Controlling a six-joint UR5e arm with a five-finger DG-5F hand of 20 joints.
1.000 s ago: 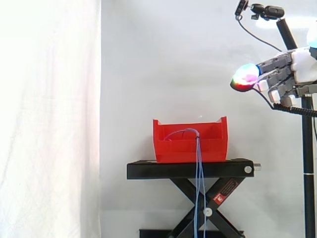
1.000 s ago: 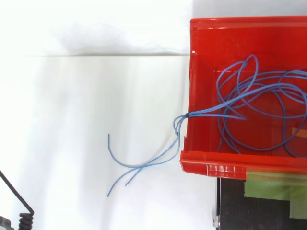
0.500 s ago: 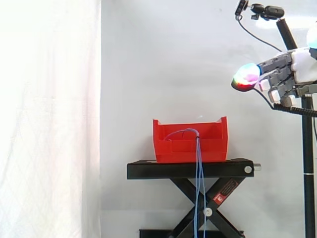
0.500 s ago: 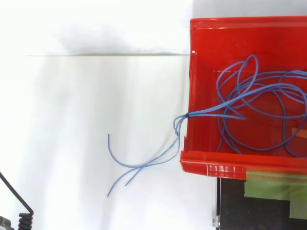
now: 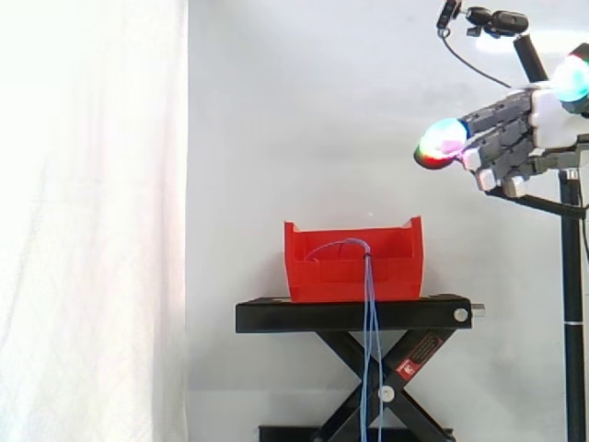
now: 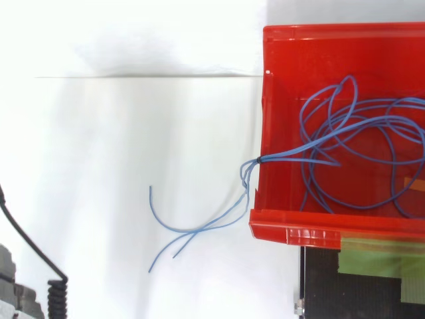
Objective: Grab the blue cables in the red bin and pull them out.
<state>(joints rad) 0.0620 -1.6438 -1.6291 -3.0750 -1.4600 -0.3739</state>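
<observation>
Red bin sits square on the black stand, and my hand is high up to its right in the side view, well apart from it and out in open air. My fingers reach toward the left, nearly straight and relaxed with just a slight bend. They grip nothing and touch nothing. One fingertip pad leads the way, glowing green, magenta and red, and another pad shines cyan above the back of the hand.

Now the blue cables. From above they lie in loose, tangled loops on the floor of the bin. The strands gather into one bunch at a small dark tie, right where they cross the bin's wall. From that tie the loose ends trail outside the bin, curving and fanning apart against the white below. From the side, those same strands arc up over the bin's front edge and hang straight down, past the stand's top plate and in front of its crossed legs.

Green tape lies on the stand just beside the bin's edge. White curtain hangs at the left of the side view.
</observation>
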